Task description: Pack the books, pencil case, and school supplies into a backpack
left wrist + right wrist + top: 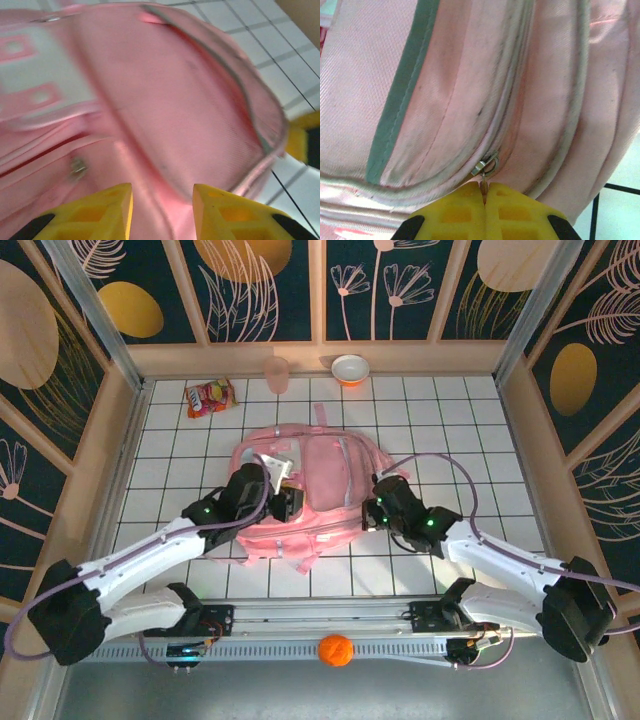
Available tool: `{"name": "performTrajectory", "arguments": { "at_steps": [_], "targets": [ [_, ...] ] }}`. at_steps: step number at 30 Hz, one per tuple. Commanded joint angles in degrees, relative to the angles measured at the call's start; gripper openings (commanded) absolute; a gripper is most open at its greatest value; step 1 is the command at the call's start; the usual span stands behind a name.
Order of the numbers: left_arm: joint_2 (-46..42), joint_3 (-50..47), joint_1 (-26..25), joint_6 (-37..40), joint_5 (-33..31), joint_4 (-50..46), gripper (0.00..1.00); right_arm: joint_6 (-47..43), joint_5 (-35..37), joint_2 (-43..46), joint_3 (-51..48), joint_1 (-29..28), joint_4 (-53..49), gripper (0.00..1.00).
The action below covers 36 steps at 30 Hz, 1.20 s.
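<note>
Tiled table (470,440), w/ pink backpack (320,468) lying flat mid-table btwn the two arms. Parts of it are hidden under both wrists in the top view, and the inside can't be seen. The left wrist cam is motion-blurred, so the pocket seams + a small metal zip tab (77,168) are hard to make out.

Left gripper (162,212) is over the backpack's near-left part. Fingers are apart w/ a moderate gap and a ridge of pink fabric runs into it; can't tell if they touch it.

Right gripper (485,200) is at the backpack's near-right edge. Fingers are pressed together, pinching the zip pull (484,184) just under its metal slider (489,163), near a grey-green trim (400,100).

Along the far edge:
- snack packet (210,397), red/yellow print too small to read
- white bowl w/ orange base (350,369)
- pink cup (277,373)

Orange ball (336,650) sits on the metal front strip btwn the arm bases.
</note>
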State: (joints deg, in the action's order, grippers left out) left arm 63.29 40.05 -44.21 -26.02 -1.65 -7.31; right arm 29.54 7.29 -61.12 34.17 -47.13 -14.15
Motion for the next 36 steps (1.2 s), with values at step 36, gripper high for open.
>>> {"name": "performTrajectory", "arguments": {
  "at_steps": [36],
  "targets": [
    [2.02, -7.32, 9.82, 46.84, 22.91, 27.24, 0.57, 1.6, -5.65, 0.23, -0.94, 1.06, 4.16, 0.0]
  ]
}}
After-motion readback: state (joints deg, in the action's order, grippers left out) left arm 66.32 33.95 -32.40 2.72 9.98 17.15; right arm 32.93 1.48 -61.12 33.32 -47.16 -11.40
